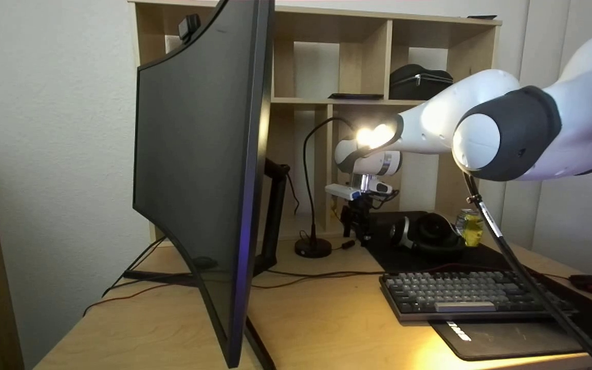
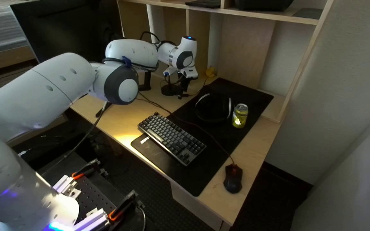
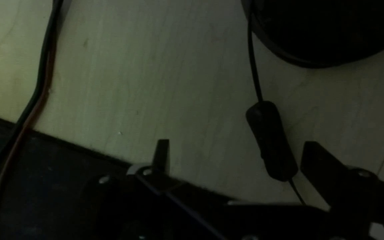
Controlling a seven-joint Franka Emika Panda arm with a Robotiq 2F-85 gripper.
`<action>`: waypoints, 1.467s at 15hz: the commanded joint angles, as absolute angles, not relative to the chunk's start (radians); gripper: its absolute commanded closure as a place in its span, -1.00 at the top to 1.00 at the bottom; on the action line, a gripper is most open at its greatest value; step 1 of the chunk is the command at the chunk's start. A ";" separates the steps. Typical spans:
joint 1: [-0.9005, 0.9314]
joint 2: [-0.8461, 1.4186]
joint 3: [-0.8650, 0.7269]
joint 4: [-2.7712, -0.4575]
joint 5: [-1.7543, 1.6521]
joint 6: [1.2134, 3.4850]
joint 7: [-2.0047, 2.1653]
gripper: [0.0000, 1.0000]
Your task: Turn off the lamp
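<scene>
The lamp (image 1: 313, 248) is a slim black gooseneck with a round base, standing behind the monitor. Its head glows brightly beside the robot arm in an exterior view. The base also shows in an exterior view (image 2: 169, 90) and at the top right of the wrist view (image 3: 322, 30). A small black inline switch (image 3: 272, 141) lies on the lamp's cord on the desk; it also shows in an exterior view (image 1: 348, 244). My gripper (image 3: 237, 146) points down over the desk, open, fingers wide apart. In the wrist view, the switch appears between the fingertips, nearer the right finger. Nothing is held.
A large monitor (image 1: 198, 154) stands beside the lamp. Headphones (image 2: 214, 107), a yellow can (image 2: 240, 115) and a keyboard (image 2: 172, 138) are on the black mat (image 2: 217, 150). A mouse (image 2: 233, 178) lies near the desk edge. Shelves (image 1: 327, 101) rise behind the gripper. Cables (image 3: 42, 80) cross the desk.
</scene>
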State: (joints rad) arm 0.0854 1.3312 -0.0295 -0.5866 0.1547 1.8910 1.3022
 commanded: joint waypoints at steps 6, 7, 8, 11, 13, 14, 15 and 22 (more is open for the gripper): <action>0.101 1.352 -0.040 -0.575 0.135 1.882 1.293 1.00; 0.110 1.360 -0.041 -0.572 0.127 1.890 1.292 1.00; 0.118 1.367 -0.045 -0.570 0.118 1.899 1.293 1.00; 0.146 1.386 -0.050 -0.563 0.086 1.915 1.296 1.00; 0.157 1.399 -0.065 -0.558 0.059 1.928 1.314 1.00; 0.158 1.398 -0.072 -0.556 0.047 1.930 1.318 1.00; 0.158 1.397 -0.079 -0.556 0.037 1.928 1.323 1.00; 0.146 1.374 -0.085 -0.575 0.038 1.911 1.318 1.00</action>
State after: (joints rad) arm 0.1441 1.3748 -0.0886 -0.5741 0.0354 1.9136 1.3219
